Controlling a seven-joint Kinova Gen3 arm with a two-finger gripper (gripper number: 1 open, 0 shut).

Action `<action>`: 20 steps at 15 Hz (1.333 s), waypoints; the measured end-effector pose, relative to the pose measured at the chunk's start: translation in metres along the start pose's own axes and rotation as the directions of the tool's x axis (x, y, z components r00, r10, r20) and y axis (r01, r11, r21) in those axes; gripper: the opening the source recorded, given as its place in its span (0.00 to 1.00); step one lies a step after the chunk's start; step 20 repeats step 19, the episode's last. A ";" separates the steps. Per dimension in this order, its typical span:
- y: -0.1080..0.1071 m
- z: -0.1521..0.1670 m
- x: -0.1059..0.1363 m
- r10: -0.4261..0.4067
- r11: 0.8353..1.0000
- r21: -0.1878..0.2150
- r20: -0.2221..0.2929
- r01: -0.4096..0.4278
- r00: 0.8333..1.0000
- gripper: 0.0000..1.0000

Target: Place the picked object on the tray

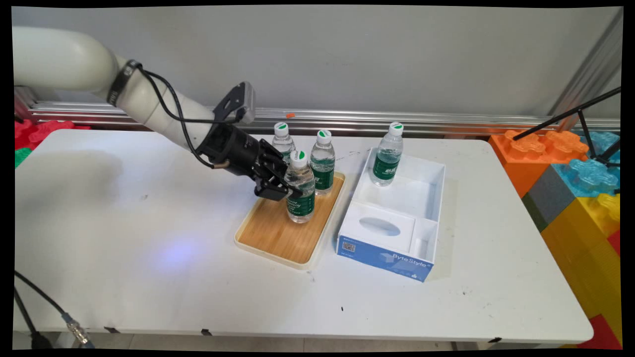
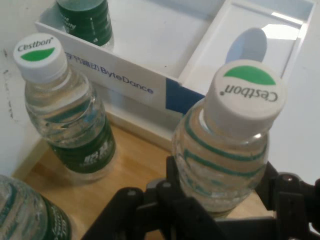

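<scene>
Two "Cestbon" caps [image 2: 246, 92], "ByteDance" box [image 2: 125, 80]

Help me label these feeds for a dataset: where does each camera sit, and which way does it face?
Main view: fixed above the table's near side, looking down across it to the wall; shows the white arm and gripper.
Hand view: on the hand, looking along the gripper at the held bottle; black linkage shows.
Shared: that bottle, the wooden tray, the white box.
</scene>
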 end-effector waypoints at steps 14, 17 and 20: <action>-0.017 0.034 -0.033 0.008 1.000 -0.026 0.006 -0.007 1.000 0.00; -0.018 0.037 -0.035 0.013 0.999 -0.031 0.006 -0.013 1.000 1.00; -0.018 0.039 -0.036 0.015 0.999 -0.034 0.010 -0.015 1.000 1.00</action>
